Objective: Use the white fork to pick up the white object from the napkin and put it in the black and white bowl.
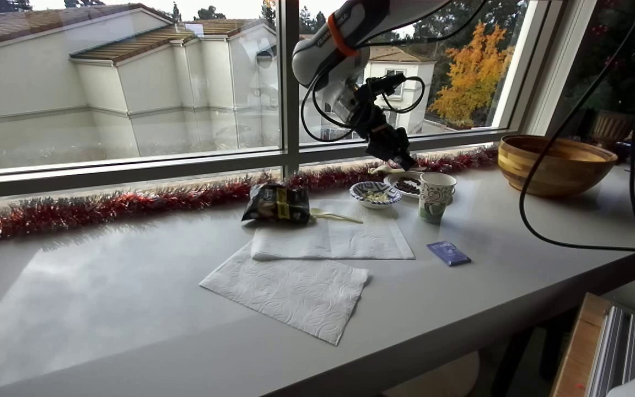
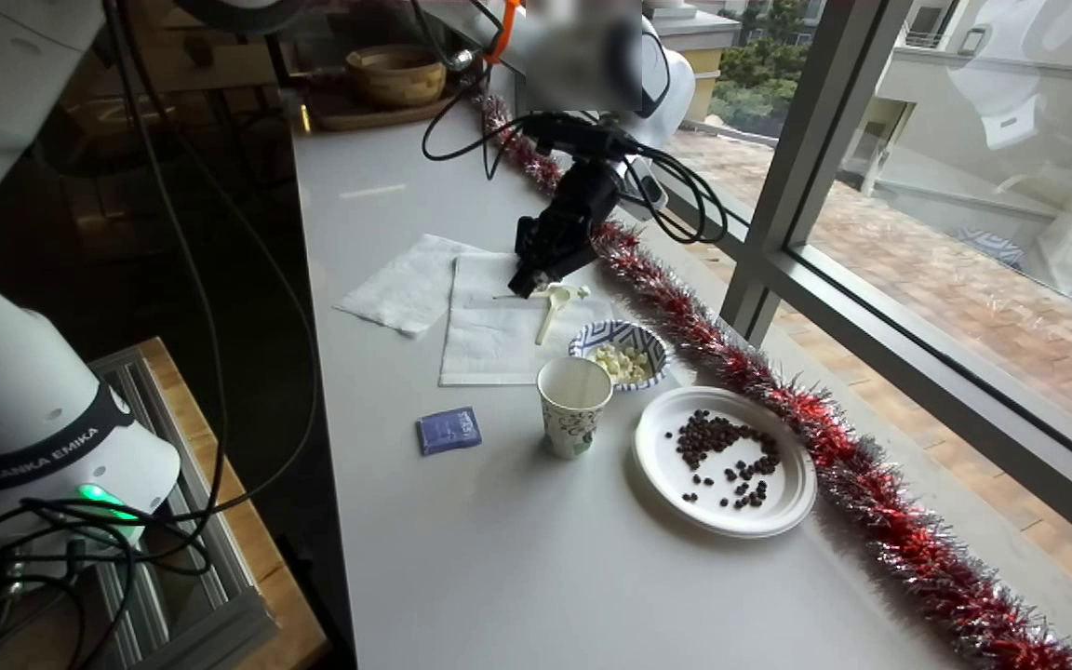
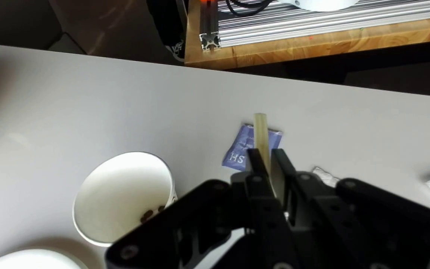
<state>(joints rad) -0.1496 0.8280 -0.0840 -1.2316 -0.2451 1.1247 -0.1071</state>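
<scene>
Claw [image 3: 264, 158] is pinching the white fork [image 3: 260, 129] tight, can't tell what's on it; imo the bowl [image 2: 610, 331] is still awaiting delivery.

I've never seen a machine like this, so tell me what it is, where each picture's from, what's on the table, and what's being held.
That white machine is a robot arm. Two pictures come from cameras standing apart from it; the close-up's camera sits near its hand. On the table are paper napkins, a loose pale utensil, a patterned bowl with pale bits, a plate of dark bits, a paper cup, a blue packet, a snack bag and a wooden bowl. That hand is shut on a pale handle, probably the fork's; I can't see its other end clearly.
</scene>
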